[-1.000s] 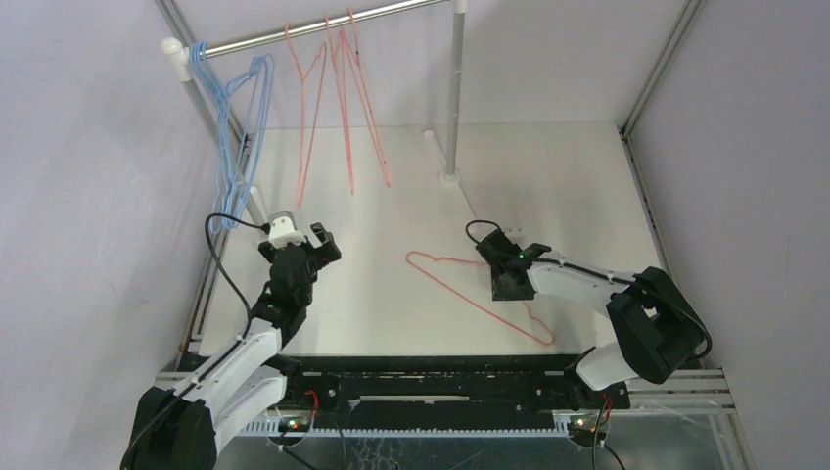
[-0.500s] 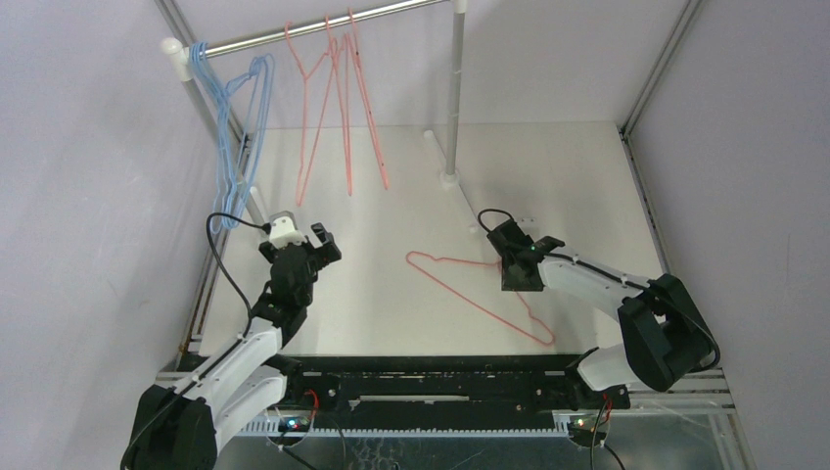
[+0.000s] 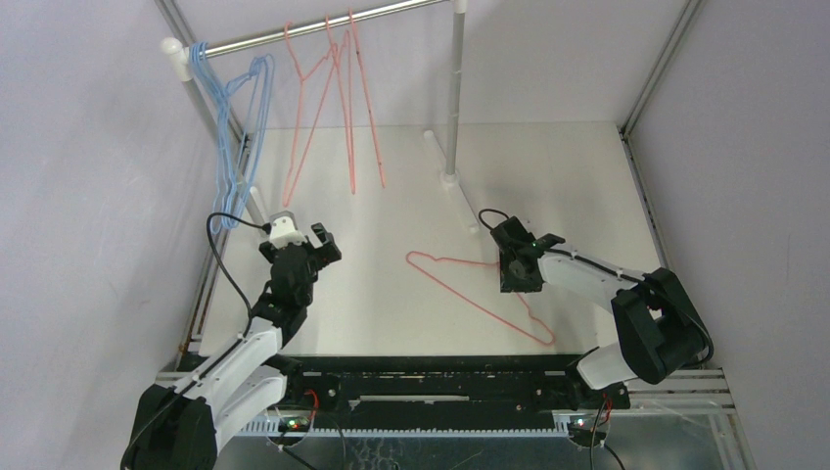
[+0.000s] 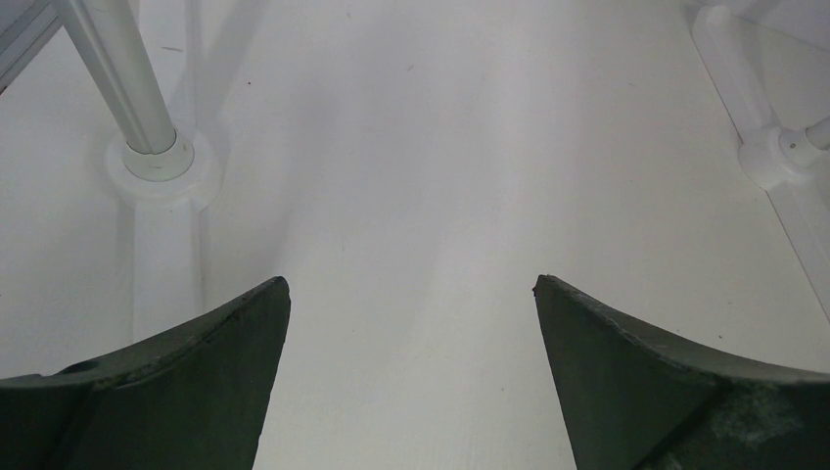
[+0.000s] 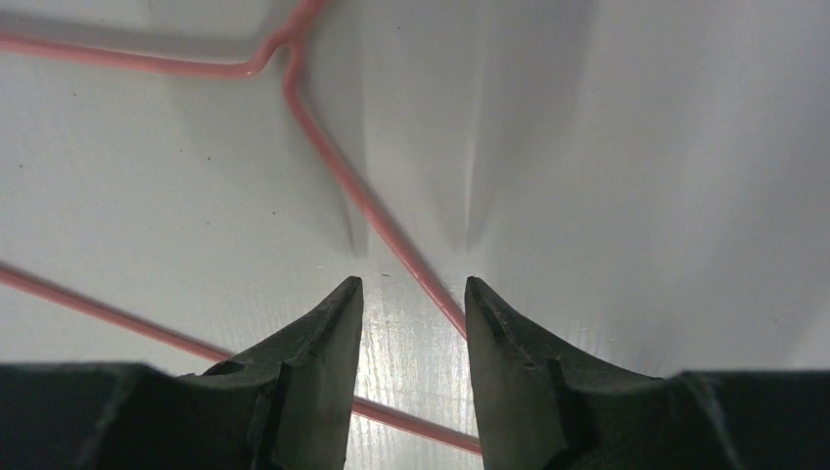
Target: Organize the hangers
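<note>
Straddling one wire of the pink hanger (image 5: 333, 162), which lies flat on the table (image 3: 587, 176), the R gripper (image 5: 409, 286) has its jaws narrowly parted, wire between, not pinched. L gripper (image 4: 411, 284): jaws wide apart, nothing held, over bare table near a rail post (image 4: 132, 88). Other pink hangers (image 3: 345, 69) and blue hangers (image 3: 204, 57) hang on the rail (image 3: 264, 35).

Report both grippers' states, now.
Left gripper: open wide, empty.
Right gripper: partly open, straddling the pink hanger wire, not clamped.
</note>
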Controlling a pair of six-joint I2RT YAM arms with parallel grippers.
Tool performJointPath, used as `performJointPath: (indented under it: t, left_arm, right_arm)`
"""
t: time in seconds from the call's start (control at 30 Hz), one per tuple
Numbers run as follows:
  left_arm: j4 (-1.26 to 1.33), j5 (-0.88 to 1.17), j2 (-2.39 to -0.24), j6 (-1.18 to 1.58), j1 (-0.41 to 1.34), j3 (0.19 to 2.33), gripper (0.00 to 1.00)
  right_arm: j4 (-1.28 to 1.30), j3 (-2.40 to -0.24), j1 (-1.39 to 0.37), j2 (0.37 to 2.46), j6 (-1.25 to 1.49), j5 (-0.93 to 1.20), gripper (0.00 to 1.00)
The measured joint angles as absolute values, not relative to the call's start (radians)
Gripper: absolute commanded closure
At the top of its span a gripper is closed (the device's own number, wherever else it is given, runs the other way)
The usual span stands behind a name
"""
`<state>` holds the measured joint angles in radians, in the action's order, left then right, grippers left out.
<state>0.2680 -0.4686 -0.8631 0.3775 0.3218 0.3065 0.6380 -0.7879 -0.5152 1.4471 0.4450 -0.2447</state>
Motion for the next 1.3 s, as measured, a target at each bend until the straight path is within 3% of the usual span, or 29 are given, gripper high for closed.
performJointPath:
  t: [0.27,0.43,0.53,0.67,1.07,1.3]
  left_arm:
    - [0.268,-0.469,-0.863,0.377,0.322,0.307,0.01]
    - [0.268,-0.469,-0.859,0.377,0.322,0.307,0.01]
    - [0.268,-0.469,-0.856,0.377,0.322,0.307,0.0]
    - [0.268,-0.469,-0.856,0.377,0.322,0.307,0.01]
    - [0.268,-0.469,-0.85,0.377,0.322,0.306,0.01]
    - [0.269,-0.469,-0.85,0.377,0.322,0.306,0.01]
  right_arm:
    - [0.632,-0.788,-0.51,1.482,0.424,-0.215,0.5]
    - [0.627,-0.789,-0.503,1.494,0.424,-0.202,0.57]
    - [0.623,-0.789,-0.503,1.496,0.424,-0.199,0.69]
    - [0.621,-0.794,-0.5,1.505,0.42,-0.193,1.0]
    - [0.632,-0.811,-0.578,1.518,0.416,-0.234,1.0]
    - [0.623,-0.796,-0.723,1.375,0.436,-0.177,1.0]
